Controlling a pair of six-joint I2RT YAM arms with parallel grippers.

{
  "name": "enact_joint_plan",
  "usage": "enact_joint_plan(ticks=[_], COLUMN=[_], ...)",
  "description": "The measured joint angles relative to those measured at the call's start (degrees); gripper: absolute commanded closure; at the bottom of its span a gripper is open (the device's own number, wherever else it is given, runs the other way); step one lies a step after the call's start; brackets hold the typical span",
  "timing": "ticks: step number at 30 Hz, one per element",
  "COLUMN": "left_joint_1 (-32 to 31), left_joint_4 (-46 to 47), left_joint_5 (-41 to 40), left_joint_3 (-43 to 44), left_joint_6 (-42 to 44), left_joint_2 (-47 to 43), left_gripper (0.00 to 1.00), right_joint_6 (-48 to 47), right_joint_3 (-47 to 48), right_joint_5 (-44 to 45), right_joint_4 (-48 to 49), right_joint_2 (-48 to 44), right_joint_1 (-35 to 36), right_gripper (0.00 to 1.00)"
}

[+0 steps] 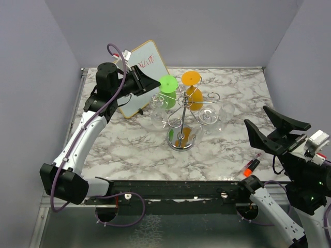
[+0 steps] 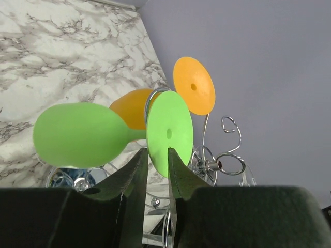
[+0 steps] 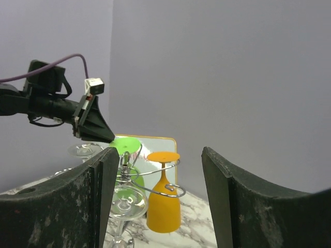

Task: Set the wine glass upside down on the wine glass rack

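My left gripper (image 2: 156, 153) is open only a little, a narrow gap between the fingertips. The edge of the green wine glass (image 2: 77, 135) foot sits right at this gap, and I cannot tell if the fingers touch it. The glass hangs upside down on the wine glass rack (image 2: 207, 165), foot on top, beside an orange glass (image 1: 194, 95). My right gripper (image 3: 159, 155) is wide open and holds nothing, well apart at the near right of the marble table (image 1: 129, 150).
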Motion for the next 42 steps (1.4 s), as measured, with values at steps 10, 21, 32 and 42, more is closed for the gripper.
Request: enact_joint_plan(ticks=[10,21,32,42], left_joint_1=[0.5,0.7,0.6,-0.8], left_joint_4=[-6.8,-13.1,-18.2,-20.2], left_joint_5=[-5.7,-14.1,-21.7,-22.4], left_joint_3=[0.2,0.2,0.2,0.3], left_joint_6=[6.5,16.9,24.5,26.9], left_joint_2=[-4.2,-12.3,-15.3,-15.7], left_gripper=[0.65,0.5,0.37,0.29], right_joint_6=[7.6,23.0,35.9,37.0], right_joint_3=[-2.0,-2.2,5.3,11.4], right_joint_5=[10.1,26.1,43.7,49.0], right_joint_4=[-6.2,-18.4,-33.6,-35.5], right_joint_2=[5.6,15.3,30.7,45.2], right_joint_1=[0.0,0.0,0.0,-1.6], right_gripper=[0.31,0.36,0.32,0.31])
